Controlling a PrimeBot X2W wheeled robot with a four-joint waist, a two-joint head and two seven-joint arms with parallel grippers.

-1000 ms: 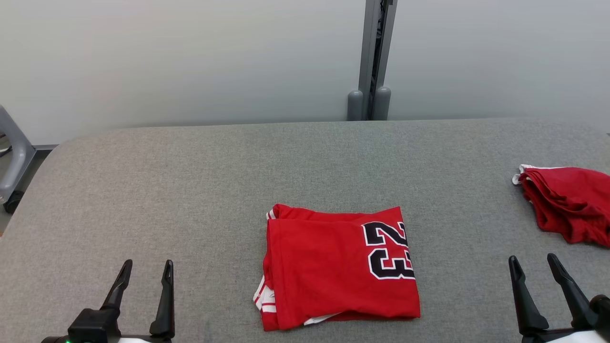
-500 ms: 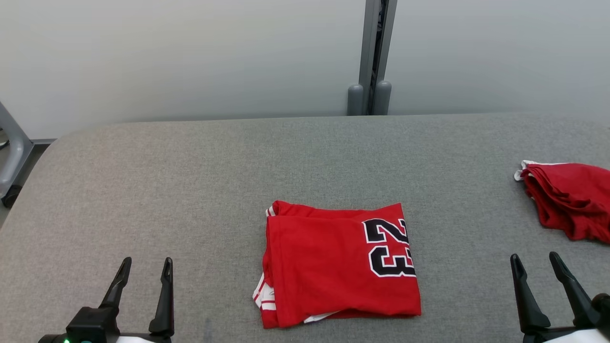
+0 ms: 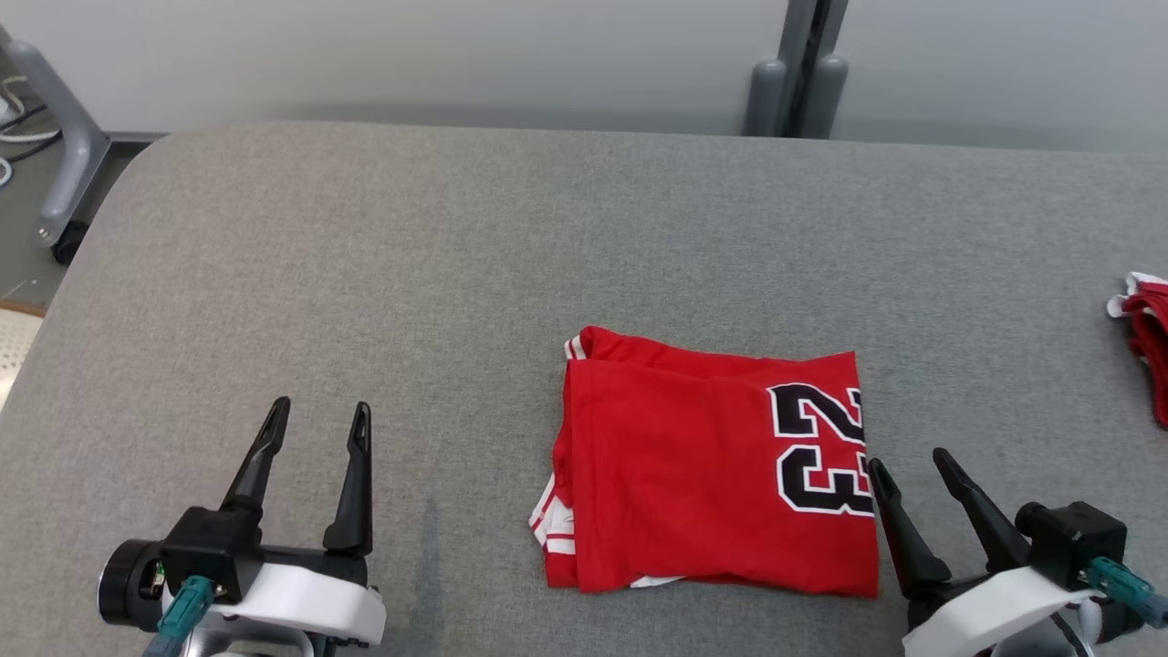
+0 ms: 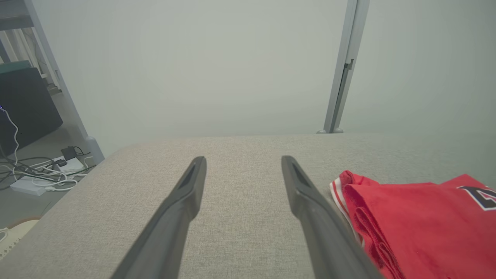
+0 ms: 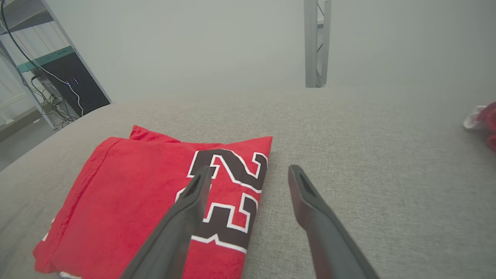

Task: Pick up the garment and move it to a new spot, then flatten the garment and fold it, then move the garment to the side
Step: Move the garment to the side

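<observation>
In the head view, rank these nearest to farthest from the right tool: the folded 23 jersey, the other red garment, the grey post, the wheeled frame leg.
1. folded 23 jersey: just left of the right tool.
2. other red garment: on the table, far right.
3. grey post: behind the table's far edge.
4. wheeled frame leg: off the table, far left.

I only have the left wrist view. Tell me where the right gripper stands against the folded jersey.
Observer: The right gripper, open, is at the folded jersey's right edge; contact unclear.
Operator: Read me the print on it.
Observer: A black 23, outlined white, along that right edge.
Operator: List anything else on the table.
Observer: Another red garment lies far right, apart from the jersey.
</observation>
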